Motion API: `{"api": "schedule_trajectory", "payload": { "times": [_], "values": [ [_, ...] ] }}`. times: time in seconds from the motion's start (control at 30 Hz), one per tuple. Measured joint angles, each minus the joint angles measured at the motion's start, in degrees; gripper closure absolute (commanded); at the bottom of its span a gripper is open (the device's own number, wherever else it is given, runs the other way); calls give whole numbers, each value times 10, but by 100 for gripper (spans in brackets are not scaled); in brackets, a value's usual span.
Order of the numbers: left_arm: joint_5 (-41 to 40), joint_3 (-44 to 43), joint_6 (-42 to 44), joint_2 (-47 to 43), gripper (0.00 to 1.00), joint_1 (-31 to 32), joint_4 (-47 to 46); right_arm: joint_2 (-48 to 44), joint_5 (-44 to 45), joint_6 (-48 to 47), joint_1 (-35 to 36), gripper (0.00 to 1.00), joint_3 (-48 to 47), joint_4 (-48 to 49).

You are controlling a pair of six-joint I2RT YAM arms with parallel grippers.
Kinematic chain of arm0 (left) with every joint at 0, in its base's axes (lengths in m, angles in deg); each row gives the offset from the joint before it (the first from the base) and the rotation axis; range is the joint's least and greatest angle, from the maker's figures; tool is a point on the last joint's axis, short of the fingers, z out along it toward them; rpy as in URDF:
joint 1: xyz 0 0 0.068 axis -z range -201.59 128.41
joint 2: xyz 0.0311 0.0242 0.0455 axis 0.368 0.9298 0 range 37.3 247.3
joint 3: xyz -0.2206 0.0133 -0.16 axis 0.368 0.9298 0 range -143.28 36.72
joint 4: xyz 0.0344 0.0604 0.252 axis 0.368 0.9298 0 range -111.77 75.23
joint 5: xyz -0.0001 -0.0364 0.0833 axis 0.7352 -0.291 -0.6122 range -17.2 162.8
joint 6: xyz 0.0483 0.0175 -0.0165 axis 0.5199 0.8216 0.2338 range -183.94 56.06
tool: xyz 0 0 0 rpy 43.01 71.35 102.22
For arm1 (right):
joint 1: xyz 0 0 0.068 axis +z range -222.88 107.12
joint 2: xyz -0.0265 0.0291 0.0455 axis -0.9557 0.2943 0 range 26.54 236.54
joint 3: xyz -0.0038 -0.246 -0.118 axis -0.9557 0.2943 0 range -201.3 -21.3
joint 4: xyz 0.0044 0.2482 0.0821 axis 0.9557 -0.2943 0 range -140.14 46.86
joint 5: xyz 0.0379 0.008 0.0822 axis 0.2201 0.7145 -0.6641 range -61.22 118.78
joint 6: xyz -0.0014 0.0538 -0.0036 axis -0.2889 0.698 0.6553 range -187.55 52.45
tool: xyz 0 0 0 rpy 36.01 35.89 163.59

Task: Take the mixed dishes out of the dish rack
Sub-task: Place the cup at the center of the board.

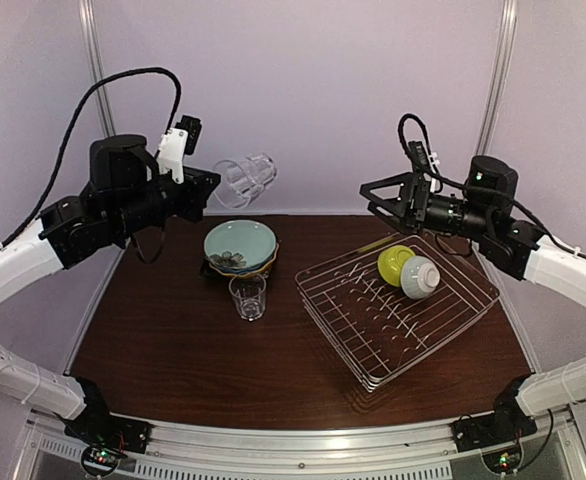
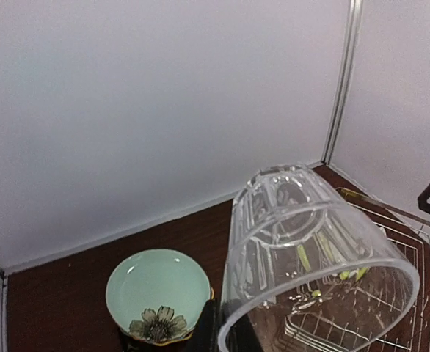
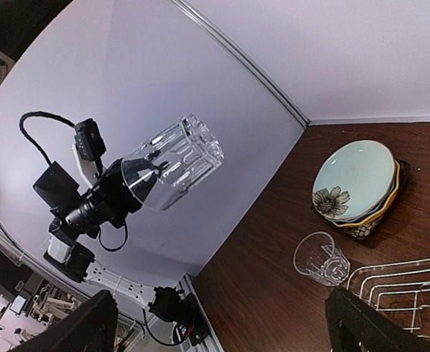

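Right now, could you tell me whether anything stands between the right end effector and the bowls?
Nothing visible: the open right end effector hovers near the yellow-green bowl and white bowl in the dish rack.

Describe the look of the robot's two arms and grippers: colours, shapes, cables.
Both the left arm and right arm have smooth white shells between chunky black joints. The left gripper is black with a white bracket on it; the right gripper is black and angular, with a white bracket too. A black cable loops above each wrist.
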Motion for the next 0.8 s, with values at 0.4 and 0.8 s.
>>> {"api": "schedule_trajectory", "payload": {
  "times": [0.4, 0.8],
  "values": [
    [108, 24, -245, 3, 100, -237, 216, -11, 57, -109, -7, 0, -7, -135],
    [146, 67, -367, 89, 100, -263, 322, -21, 124, -175, -11, 0, -18, -212]
  ]
}}
